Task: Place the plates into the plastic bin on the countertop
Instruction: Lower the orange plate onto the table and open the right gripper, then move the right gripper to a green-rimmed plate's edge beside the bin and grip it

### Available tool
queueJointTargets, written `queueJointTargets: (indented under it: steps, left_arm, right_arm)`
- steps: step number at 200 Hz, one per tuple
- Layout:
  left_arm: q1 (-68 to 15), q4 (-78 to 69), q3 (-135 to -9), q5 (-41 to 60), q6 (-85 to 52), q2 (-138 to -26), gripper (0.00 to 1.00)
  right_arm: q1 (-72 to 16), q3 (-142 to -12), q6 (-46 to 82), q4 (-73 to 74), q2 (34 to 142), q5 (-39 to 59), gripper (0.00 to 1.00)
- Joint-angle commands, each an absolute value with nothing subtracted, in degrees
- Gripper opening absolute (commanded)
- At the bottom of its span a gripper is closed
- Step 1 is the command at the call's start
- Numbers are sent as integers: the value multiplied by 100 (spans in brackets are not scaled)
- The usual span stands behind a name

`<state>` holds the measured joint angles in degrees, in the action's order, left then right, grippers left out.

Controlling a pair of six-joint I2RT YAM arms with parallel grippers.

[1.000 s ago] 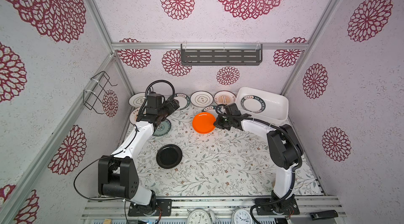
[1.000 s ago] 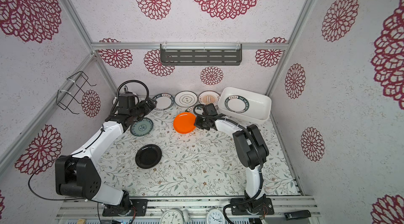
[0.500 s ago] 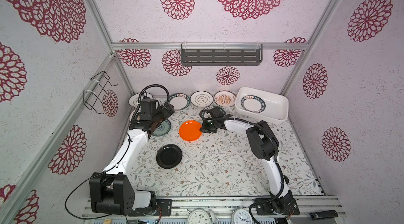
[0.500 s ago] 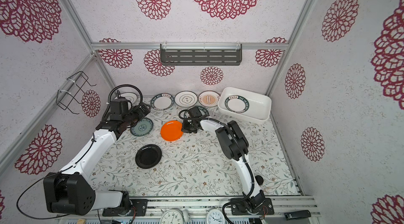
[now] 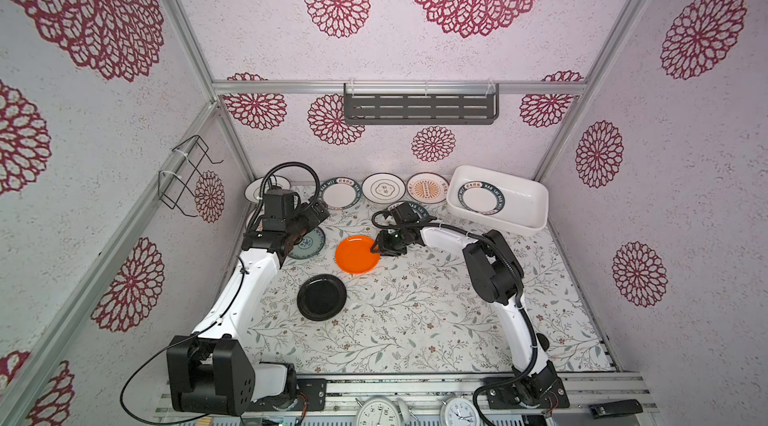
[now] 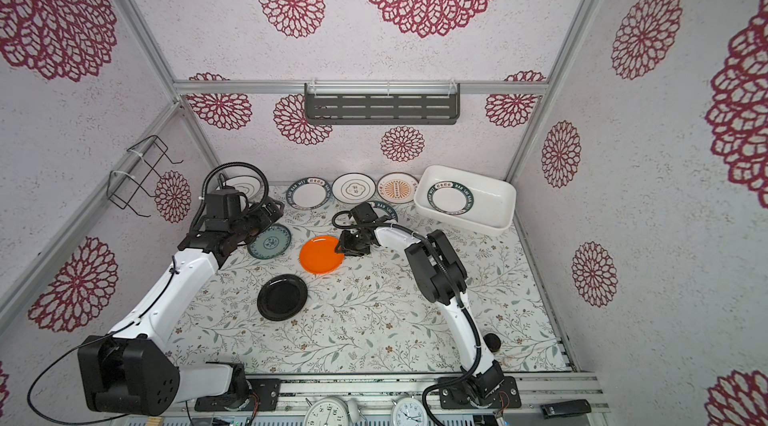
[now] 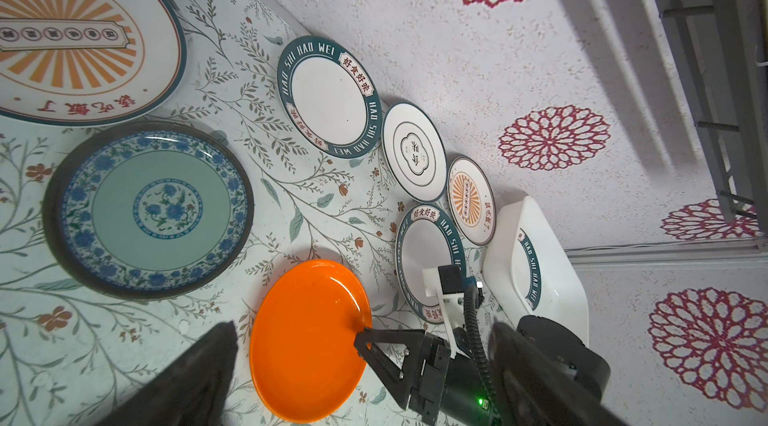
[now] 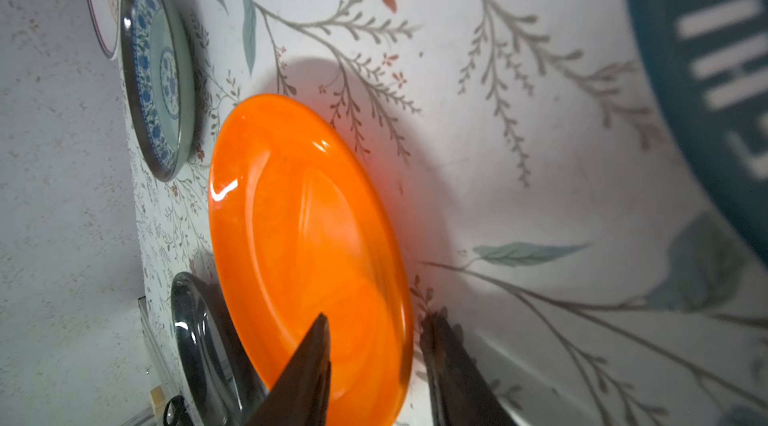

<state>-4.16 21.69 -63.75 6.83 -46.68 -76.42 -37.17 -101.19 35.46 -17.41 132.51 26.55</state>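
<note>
The plain orange plate [image 5: 357, 254] [image 6: 321, 254] lies on the leafy countertop [image 5: 415, 320]. My right gripper [image 5: 376, 247] [image 8: 374, 320] stands open astride the plate's right rim, one finger over the orange plate [image 8: 299, 236], one outside it. My left gripper [image 5: 311, 221] [image 7: 363, 327] hangs wide open and empty above the teal plate [image 5: 309, 243] [image 7: 149, 207]. The white plastic bin [image 5: 536, 203] [image 6: 505, 203] at the back right holds one green-rimmed plate [image 5: 481, 199]. A black plate [image 5: 321, 297] lies nearer the front.
Along the back wall lie a green-rimmed plate [image 5: 340, 194], a ringed plate [image 5: 383, 187] and a sunburst plate [image 5: 427, 187]. Another ringed plate [image 5: 253, 191] sits behind the left arm's cable. A further green-rimmed plate [image 7: 424, 253] lies under my right wrist. A grey shelf [image 5: 419, 108] hangs on the back wall.
My right arm carried the orange plate leftward and down onto the countertop, then its jaws parted from the rim. My left arm drew back to the left, still open.
</note>
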Motion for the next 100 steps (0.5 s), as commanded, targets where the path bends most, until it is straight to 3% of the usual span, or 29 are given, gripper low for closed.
queueJointTargets:
  steps: [1,17,100]
  left_arm:
    - [-361,1994,-6381,735,-4558,-7680,97]
    - [-360,1875,-6390,794,-4562,-7729,97]
    - [-599,1033,-6706,1711,-4611,-8408,97]
  right_arm:
    - [-3686,-10205,3406,-1824,12820,2264,51]
    - [-3585,-10172,3391,-1770,12607,2023,58]
    - [-2224,-8777,4054,-863,11307,845,77]
